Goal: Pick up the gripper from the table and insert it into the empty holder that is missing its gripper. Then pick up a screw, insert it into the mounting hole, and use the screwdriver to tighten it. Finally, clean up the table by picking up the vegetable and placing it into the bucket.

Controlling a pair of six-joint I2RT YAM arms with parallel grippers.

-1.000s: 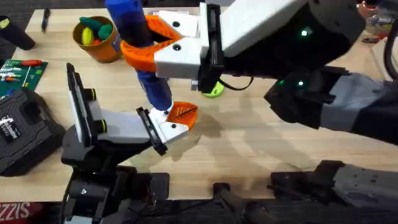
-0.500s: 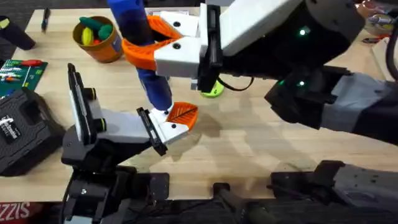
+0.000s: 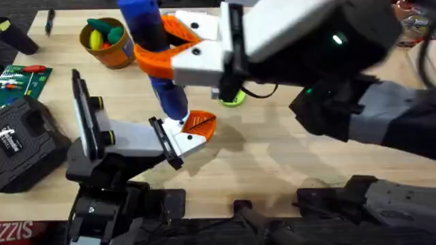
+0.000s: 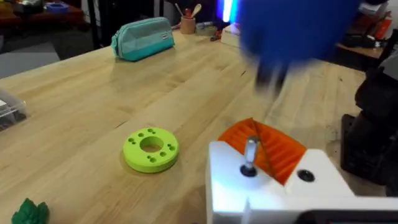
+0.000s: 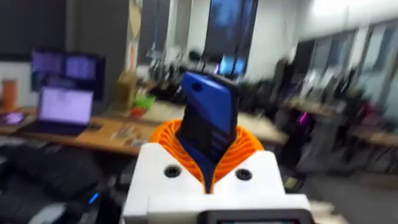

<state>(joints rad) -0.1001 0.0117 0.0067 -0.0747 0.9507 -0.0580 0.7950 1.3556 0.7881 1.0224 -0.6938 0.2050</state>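
My right gripper (image 3: 158,42) is shut on the screwdriver (image 3: 146,24), its orange fingers (image 5: 245,146) clamped around the blue handle (image 5: 210,118). The screwdriver stands almost upright, and its darker neck (image 3: 174,102) runs down to the left arm's white holder (image 3: 185,141). The white gripper finger with its orange ribbed pad (image 4: 270,148) sits in that holder. A screw (image 4: 249,157) stands in the mounting hole with its head raised. My left gripper (image 3: 201,128) is shut, with nothing held. The bucket (image 3: 109,42) stands at the back left with vegetables inside. One green vegetable (image 4: 28,213) lies on the table.
A green ring-shaped disc (image 3: 234,99) lies behind the holder. A black case (image 3: 24,143) and a green board (image 3: 24,78) are at the left edge. A thin black pen (image 3: 49,20) lies at the back left. A teal pouch (image 4: 143,37) rests farther off.
The right arm's upper body has shifted slightly and blurs. The screwdriver stays over the holder, and the left arm has not moved.
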